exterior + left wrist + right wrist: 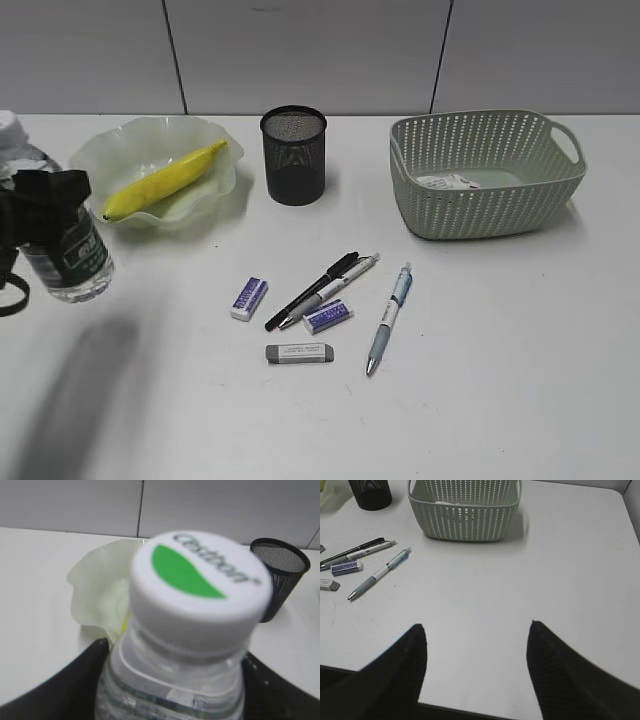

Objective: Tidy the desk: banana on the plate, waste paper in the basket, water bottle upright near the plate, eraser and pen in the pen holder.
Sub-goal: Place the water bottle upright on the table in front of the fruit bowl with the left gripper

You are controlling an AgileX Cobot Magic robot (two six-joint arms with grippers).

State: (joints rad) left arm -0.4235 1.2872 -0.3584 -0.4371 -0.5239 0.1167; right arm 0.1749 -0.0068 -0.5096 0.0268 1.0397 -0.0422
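Left gripper (45, 215) fingers clamp the water bottle (62, 250), upright at the plate's (150, 135) 8 o'clock; contact with the desk (500, 380) unclear. Right gripper (476, 645) fingers spread wide, holding nothing. Done: banana (165, 180) on plate, waste paper (447, 182) in basket (480, 215). Left: pens (388, 318) and erasers (299, 352) lie at the pen holder's (293, 155) 6 o'clock.
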